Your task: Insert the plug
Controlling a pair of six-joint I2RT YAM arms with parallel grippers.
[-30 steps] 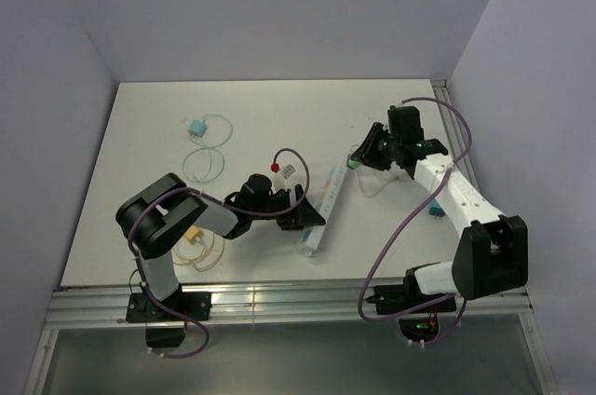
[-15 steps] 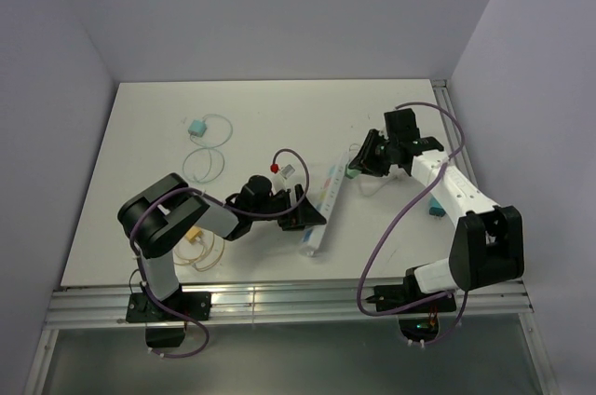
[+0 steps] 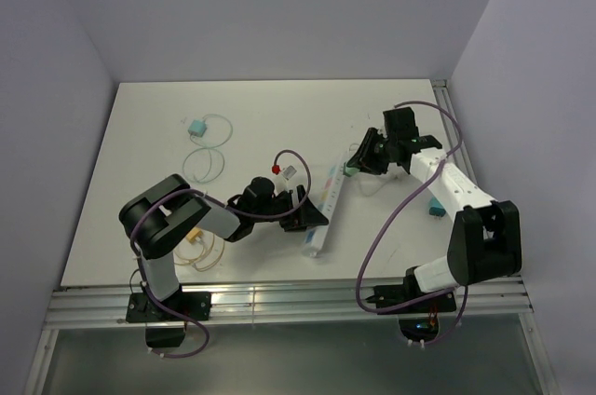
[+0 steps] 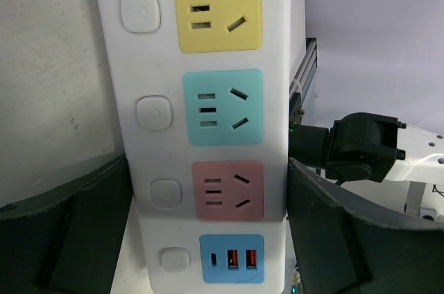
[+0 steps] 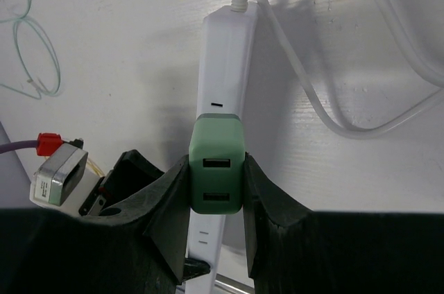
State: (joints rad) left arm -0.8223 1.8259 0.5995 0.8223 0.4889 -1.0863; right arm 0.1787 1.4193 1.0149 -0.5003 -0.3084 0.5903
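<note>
A white power strip [image 3: 325,202] lies on the table with yellow, teal and pink sockets and a blue USB panel [image 4: 232,258]. My left gripper [image 3: 312,219] is closed around its near end, a finger [image 4: 326,218] pressed to each long side by the pink socket [image 4: 227,191]. My right gripper [image 3: 355,166] is shut on a green plug [image 5: 216,169], a small charger block with two USB ports facing the camera. It hangs just over the strip's far, cable end [image 5: 223,65]. The plug's prongs are hidden.
The strip's white cable [image 5: 326,110] loops on the table to the right. A teal plug with a coiled cable [image 3: 197,127] lies far left, a yellow one [image 3: 194,237] near the left arm, a teal piece [image 3: 435,211] at the right edge. A metal rail [image 3: 279,300] borders the near side.
My right gripper has carried the green plug a little leftward and nearer, over the strip's far end. The left gripper and the strip have stayed put.
</note>
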